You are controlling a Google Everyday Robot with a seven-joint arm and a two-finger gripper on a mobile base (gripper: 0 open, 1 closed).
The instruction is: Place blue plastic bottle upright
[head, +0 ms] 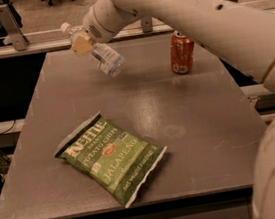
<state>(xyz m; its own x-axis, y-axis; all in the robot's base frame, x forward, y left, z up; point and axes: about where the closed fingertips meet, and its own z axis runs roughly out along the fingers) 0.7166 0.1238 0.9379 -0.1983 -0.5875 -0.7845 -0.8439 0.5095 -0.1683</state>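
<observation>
The blue plastic bottle is a small clear bottle with a white cap. It hangs tilted in the air above the far left part of the grey table, cap pointing up and left, base pointing down and right. My gripper is shut on the bottle's upper part, just below the cap, with a tan finger pad showing on the near side. The white arm reaches in from the right.
An orange-red soda can stands upright at the far right of the table. A green bag of jalapeño chips lies flat near the front left. A rail and chair legs lie beyond the table's far edge.
</observation>
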